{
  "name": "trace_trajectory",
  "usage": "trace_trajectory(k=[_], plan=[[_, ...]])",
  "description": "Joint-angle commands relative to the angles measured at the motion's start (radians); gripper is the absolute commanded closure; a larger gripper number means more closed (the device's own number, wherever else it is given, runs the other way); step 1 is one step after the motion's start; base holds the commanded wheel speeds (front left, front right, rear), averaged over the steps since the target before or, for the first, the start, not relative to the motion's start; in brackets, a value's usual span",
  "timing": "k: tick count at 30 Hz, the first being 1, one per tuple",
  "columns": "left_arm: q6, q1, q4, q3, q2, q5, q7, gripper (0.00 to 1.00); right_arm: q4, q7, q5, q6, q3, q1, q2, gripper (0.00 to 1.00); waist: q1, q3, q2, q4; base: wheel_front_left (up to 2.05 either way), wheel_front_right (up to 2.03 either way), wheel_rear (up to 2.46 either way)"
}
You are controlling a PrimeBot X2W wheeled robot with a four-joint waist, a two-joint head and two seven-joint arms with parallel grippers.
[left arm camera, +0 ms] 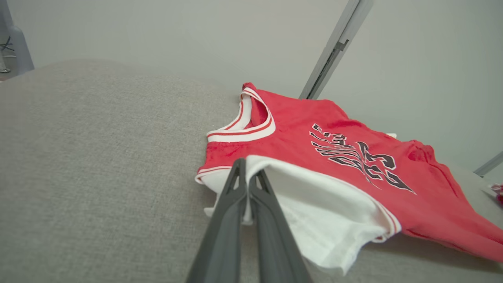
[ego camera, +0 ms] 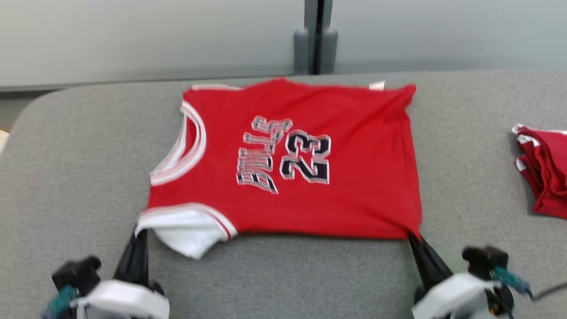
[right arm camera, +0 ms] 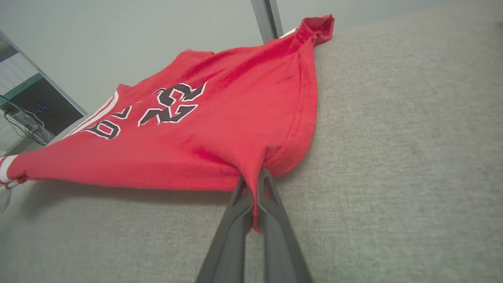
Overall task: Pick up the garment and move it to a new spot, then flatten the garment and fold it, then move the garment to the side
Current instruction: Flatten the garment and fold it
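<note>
Grey worktop (ego camera: pixel 66 177) carries a red garment (ego camera: pixel 354 168), numbered 23, spread across the worktop's middle, its near edge raised slightly. Folded red cloth (ego camera: pixel 547 177) lies at the worktop's right side. Left fingers (left arm camera: pixel 228 220) are clenched on the garment's near white-trimmed corner. Right fingers (right arm camera: pixel 275 228) are clenched on its near hem corner. The garment stretches from both toward the worktop's far edge.

Open grey surface (ego camera: pixel 66 177) was left to the left of the jersey (ego camera: pixel 363 146) — the right was narrowed by a pile of red garments (ego camera: pixel 542 170), the back closed by a wall (ego camera: pixel 133 35).
</note>
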Motion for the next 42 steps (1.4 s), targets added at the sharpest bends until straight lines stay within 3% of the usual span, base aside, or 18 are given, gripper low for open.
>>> trace_trajectory(k=[1,8,13,20,26,32,37,42], plan=[[0.011,0.022,-0.027,0.001,0.009,0.011,0.005,1.0,-0.013,-0.005,0.004,0.0,-0.008,0.021,-0.012,1.0,0.0,-0.041,0.0,0.02,0.0,0.0,0.0],[0.123,0.323,-0.418,-0.04,0.035,0.036,0.193,1.0,-0.189,0.09,-0.035,0.0,-0.114,0.281,-0.047,1.0,0.0,-0.124,0.0,0.062,0.0,0.0,0.0],[0.199,0.485,-0.653,-0.058,0.058,0.042,0.334,1.0,-0.349,0.217,-0.091,-0.001,-0.223,0.45,-0.03,1.0,0.0,-0.164,0.0,0.067,0.0,0.0,0.0],[0.264,0.571,-0.832,-0.069,0.089,0.052,0.469,1.0,-0.552,0.402,-0.169,0.0,-0.336,0.587,0.029,1.0,0.0,-0.177,0.0,0.058,0.0,0.0,0.0],[0.255,0.515,-0.793,-0.081,0.107,0.029,0.537,1.0,-0.604,0.528,-0.189,0.0,-0.358,0.569,0.062,1.0,0.0,-0.157,0.0,0.041,0.0,0.0,0.0],[0.198,0.371,-0.678,-0.071,0.134,-0.033,0.605,1.0,-0.568,0.617,-0.184,0.0,-0.356,0.431,0.044,1.0,0.0,-0.075,0.0,0.007,0.0,0.0,0.0],[0.127,0.176,-0.554,-0.063,0.136,-0.116,0.656,1.0,-0.489,0.632,-0.166,0.0,-0.329,0.238,0.022,1.0,0.0,0.037,0.0,-0.023,0.0,0.0,0.0],[0.086,0.051,-0.464,-0.062,0.14,-0.136,0.659,1.0,-0.445,0.583,-0.156,0.0,-0.291,0.144,0.006,1.0,0.0,0.084,0.0,-0.026,0.0,0.0,0.0]])
